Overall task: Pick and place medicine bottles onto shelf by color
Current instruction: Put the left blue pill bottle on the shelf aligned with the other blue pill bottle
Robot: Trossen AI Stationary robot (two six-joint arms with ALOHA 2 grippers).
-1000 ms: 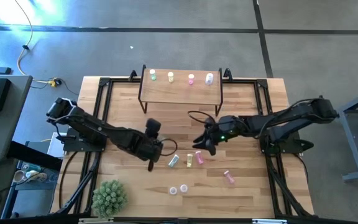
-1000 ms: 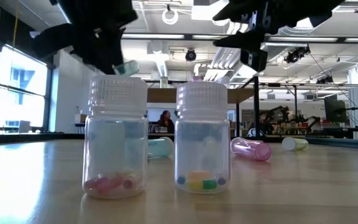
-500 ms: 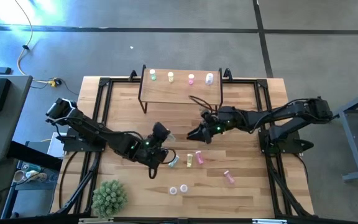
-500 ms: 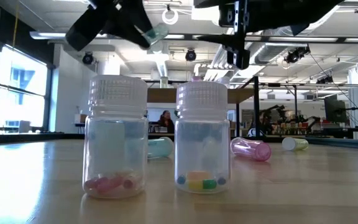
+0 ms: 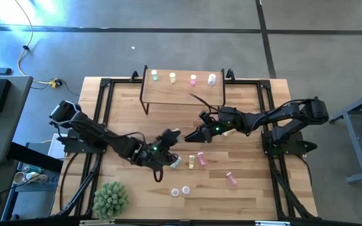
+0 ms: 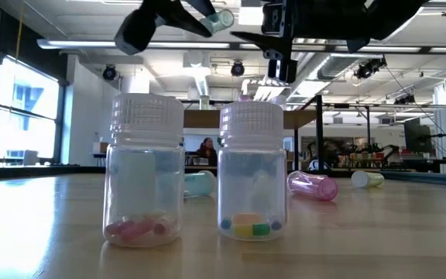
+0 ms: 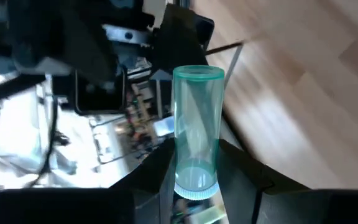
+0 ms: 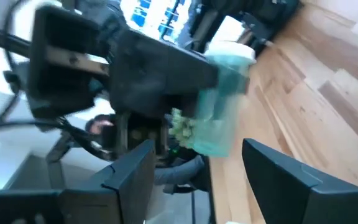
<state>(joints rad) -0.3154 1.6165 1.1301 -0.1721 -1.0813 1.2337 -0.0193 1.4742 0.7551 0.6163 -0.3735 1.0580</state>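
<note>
The left end effector (image 5: pixel 170 135) is clamped on a pale green medicine bottle (image 7: pixel 196 130), a clear-walled cylinder with a ribbed light cap, held above the middle of the worktop (image 5: pixel 250 188). The right end effector (image 5: pixel 190 137) hovers just beside it, fingers (image 8: pixel 288 180) spread wide and holding nothing. Four bottles stand in a row on the shelf (image 5: pixel 182 91): green (image 5: pixel 154 76), yellow (image 5: pixel 173 77), pink (image 5: pixel 193 80), whitish (image 5: pixel 212 79)
</note>
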